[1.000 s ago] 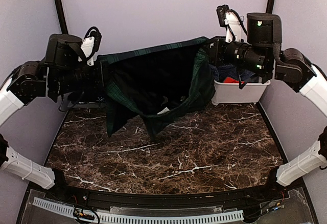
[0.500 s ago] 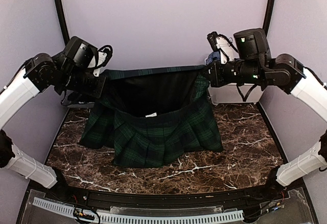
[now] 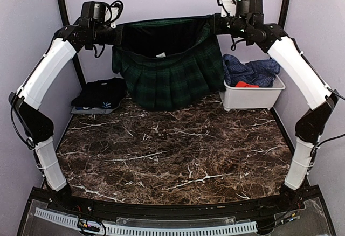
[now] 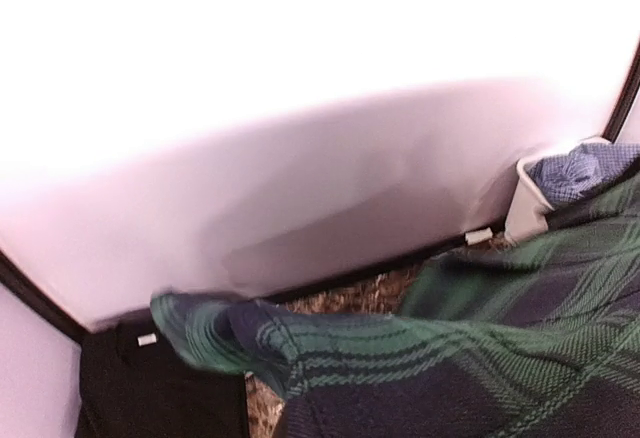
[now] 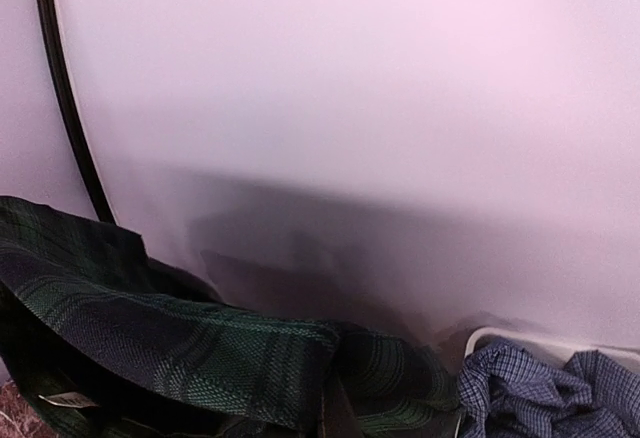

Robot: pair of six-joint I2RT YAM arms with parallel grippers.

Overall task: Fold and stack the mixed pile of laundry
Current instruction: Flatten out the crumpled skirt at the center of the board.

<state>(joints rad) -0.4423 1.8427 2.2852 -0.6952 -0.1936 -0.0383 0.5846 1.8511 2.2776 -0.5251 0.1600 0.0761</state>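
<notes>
High over the back of the dark marble-patterned desk [image 3: 178,150], the dark green-navy plaid pleated garment [image 3: 170,77] hangs stretched between the left end effector [image 3: 113,33] and the right end effector [image 3: 214,23], each clamped shut on a top corner. To lay it well, both arms should descend together with the top edge taut and level. The hem should touch first, then the pleats settle flat, away from the folded black garment [image 3: 99,92] and the white rectangular plastic bin [image 3: 250,98].

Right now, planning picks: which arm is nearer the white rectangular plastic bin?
Right. The right arm stands beside the white rectangular plastic bin; the left arm is across the table.
</notes>
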